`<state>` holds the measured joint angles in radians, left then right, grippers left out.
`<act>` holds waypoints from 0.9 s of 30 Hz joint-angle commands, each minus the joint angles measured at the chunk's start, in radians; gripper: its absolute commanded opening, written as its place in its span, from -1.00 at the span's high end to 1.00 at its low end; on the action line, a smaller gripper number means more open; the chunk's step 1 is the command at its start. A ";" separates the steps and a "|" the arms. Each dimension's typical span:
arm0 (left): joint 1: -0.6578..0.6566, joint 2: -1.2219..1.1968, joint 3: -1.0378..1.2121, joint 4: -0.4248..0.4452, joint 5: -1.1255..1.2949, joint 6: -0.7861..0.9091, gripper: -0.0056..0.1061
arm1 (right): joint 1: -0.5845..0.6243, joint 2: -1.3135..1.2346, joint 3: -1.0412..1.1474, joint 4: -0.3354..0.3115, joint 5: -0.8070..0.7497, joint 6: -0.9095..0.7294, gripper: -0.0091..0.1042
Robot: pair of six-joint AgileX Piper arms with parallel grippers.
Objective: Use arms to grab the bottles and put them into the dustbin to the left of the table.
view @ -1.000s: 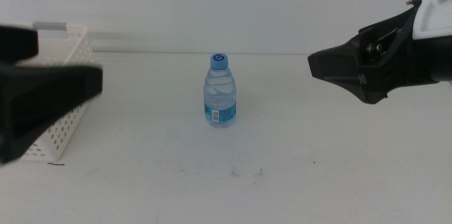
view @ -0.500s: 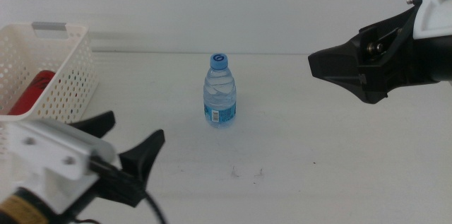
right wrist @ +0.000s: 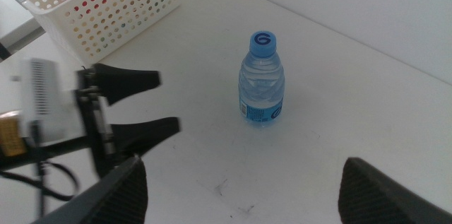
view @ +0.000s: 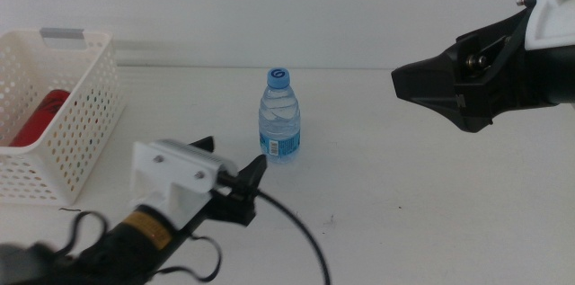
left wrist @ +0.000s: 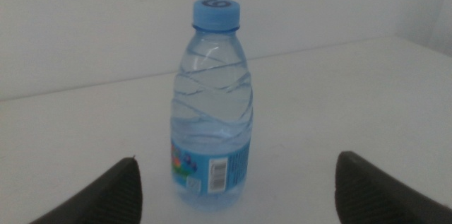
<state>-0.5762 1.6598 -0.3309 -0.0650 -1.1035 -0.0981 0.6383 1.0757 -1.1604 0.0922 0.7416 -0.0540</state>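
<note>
Left gripper (view: 234, 177) at 7 o'clock on the table (view: 404, 186), low and nearest the camera, jaws spread wide and empty, tips aimed at the water bottle (view: 281, 116). Left wrist view has the bottle (left wrist: 210, 97) centred between the two jaw tips but not yet inside them; bottle stands upright, blue cap on, apart from everything. Step in hand reads as the approach for the grasp. To do it well: push straight forward toward 1 o'clock until the body sits between the jaws, keep them level, close on the labelled lower half, not the tapered neck; thin plastic will probably squash, so gentle squeeze, and don't nudge it over with one tip. Dustbin (view: 72, 96) at 9 o'clock, far left, something red (view: 40, 116) already lying in it. Right gripper (view: 404, 81) hangs at 2 o'clock above the table, jaws spread, empty, well apart from the bottle, waiting
</note>
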 commanded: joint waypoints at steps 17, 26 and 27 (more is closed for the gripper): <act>0.118 0.389 -0.379 0.232 -0.016 -0.094 -0.78 | 0.002 -0.003 -0.007 -0.007 -0.008 -0.008 -0.79; 0.118 0.490 -0.531 0.187 0.086 -0.091 -0.78 | 0.002 -0.003 -0.007 -0.007 -0.008 -0.008 -0.79; 0.118 0.498 -0.545 0.184 0.088 -0.091 -0.78 | 0.002 -0.003 -0.007 -0.007 -0.008 -0.008 -0.79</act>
<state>-0.4593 2.1502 -0.8563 0.1370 -1.0235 -0.1818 0.6383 1.0757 -1.1604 0.0922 0.7416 -0.0540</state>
